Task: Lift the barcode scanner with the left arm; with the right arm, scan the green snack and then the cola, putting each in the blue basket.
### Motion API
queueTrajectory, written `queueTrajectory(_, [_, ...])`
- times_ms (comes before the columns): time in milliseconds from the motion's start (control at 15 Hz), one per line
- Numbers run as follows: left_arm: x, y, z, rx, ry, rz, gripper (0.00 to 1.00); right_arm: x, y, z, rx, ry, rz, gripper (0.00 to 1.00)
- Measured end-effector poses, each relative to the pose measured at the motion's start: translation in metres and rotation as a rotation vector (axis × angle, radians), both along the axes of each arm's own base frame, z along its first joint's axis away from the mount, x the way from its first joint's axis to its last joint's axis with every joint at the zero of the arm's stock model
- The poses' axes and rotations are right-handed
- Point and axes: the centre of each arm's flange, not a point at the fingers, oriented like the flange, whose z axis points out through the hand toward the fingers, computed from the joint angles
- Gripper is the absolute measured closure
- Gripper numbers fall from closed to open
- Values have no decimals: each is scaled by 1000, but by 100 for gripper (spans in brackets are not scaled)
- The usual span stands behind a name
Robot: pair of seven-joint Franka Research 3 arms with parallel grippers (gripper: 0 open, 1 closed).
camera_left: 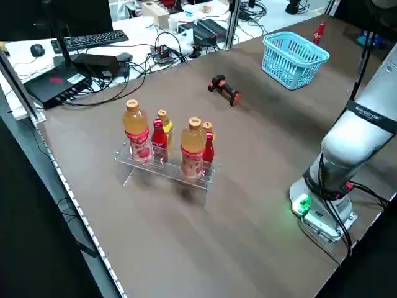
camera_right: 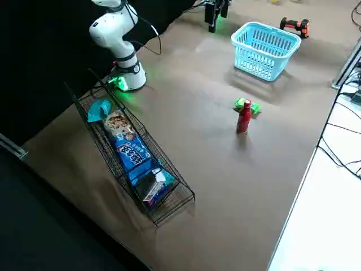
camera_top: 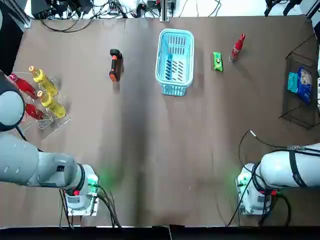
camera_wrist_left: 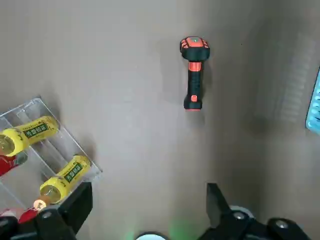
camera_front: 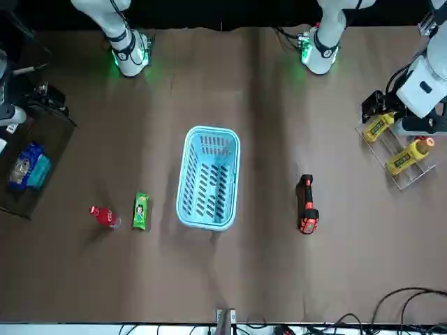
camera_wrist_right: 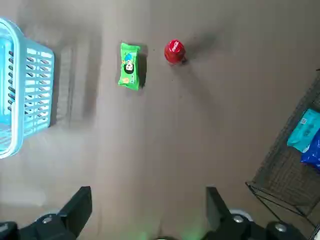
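With the left gripper (camera_wrist_left: 148, 196) and right gripper (camera_wrist_right: 148, 195) both held open and empty, well back from the blue basket (camera_top: 175, 90), the barcode scanner (camera_top: 115, 65) is laid at the basket's left, and the green snack (camera_top: 217, 61) and cola bottle (camera_top: 237, 46) at its right, apparently so that each arm is served on its own side.

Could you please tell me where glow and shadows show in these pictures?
Top view: green light glows on the table beside both arm bases; a broad dark band runs from near the barcode scanner toward the robot. Right side view: the cola bottle casts a short shadow.
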Motion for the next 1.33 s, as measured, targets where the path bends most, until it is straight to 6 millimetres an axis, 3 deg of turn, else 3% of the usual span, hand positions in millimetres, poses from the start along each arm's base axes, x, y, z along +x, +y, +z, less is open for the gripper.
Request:
queueTrajectory(400, [2, -2, -3, -2, 2, -4, 0, 0, 0, 0, 0, -3, -1, 0])
queueTrajectory(600, [22, -4, -21, -11, -35, -7, 0, 1, 0, 0, 0, -3, 0, 0])
queueTrajectory(1000, [85, -17, -124, -30, -52, -26, 0, 12, 5, -23, 3, 39, 9, 0])
queueTrajectory(1133, [97, -28, -170, -32, -14, -41, 0, 23, 8, -52, 14, 93, 12, 0])
queueTrajectory(1333, [111, -58, -247, -30, 22, -57, 0, 54, 29, -109, 87, 126, 16, 0])
